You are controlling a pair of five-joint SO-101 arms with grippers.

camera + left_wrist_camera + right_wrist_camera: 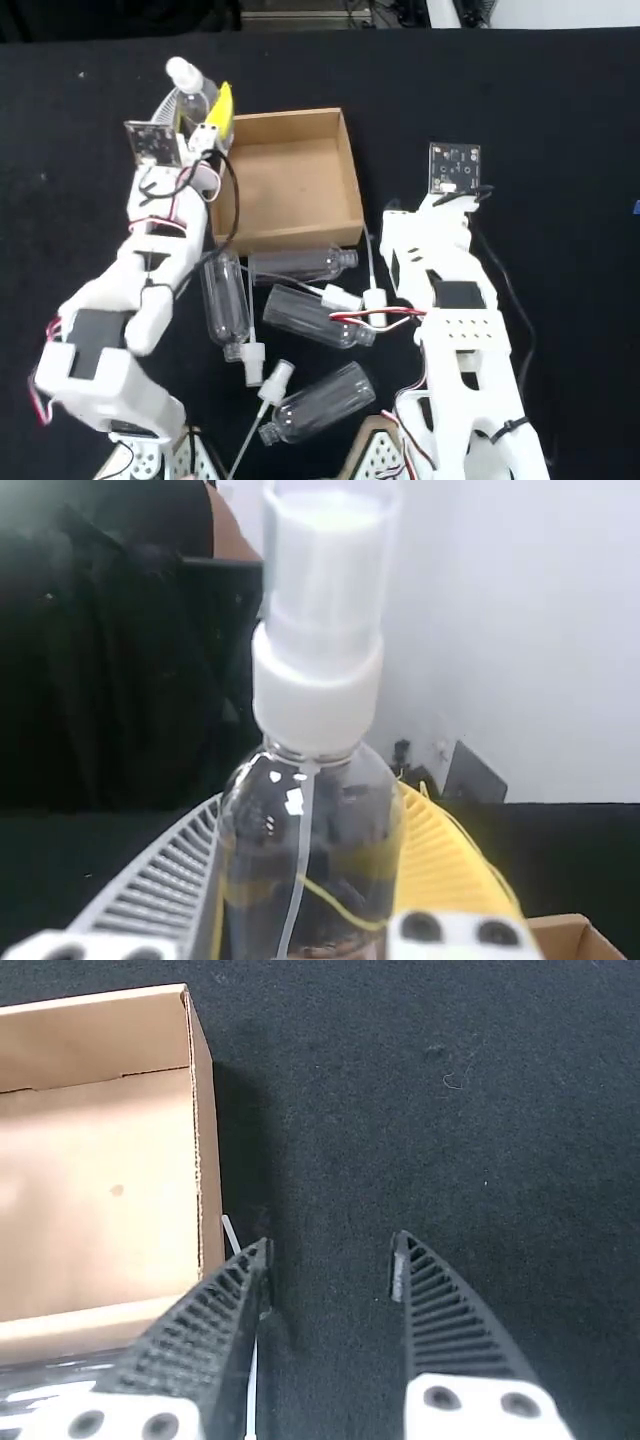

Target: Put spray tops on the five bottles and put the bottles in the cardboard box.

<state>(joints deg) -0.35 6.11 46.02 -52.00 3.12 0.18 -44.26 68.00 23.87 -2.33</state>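
My left gripper (200, 118) is shut on a clear bottle (305, 850) that carries a white spray top (320, 670). It holds the bottle (188, 88) upright just outside the far left corner of the cardboard box (340, 170). The box (200, 1150) looks empty inside. My right gripper (330, 1260) stands open over bare black cloth beside the box's near right corner, nothing between its fingers; in the high view this gripper (388, 222) sits right of the box. Several uncapped bottles lie in front of the box: one (300, 265) along its near wall, one (225, 298), one (315, 315), one (320, 400).
Loose spray tops (340, 297) with thin tubes lie among the bottles:, (375, 297), (252, 362), (275, 380). A red and white cable (370, 318) crosses the middle bottle. Black cloth stretches open to the right of the right arm and behind the box.
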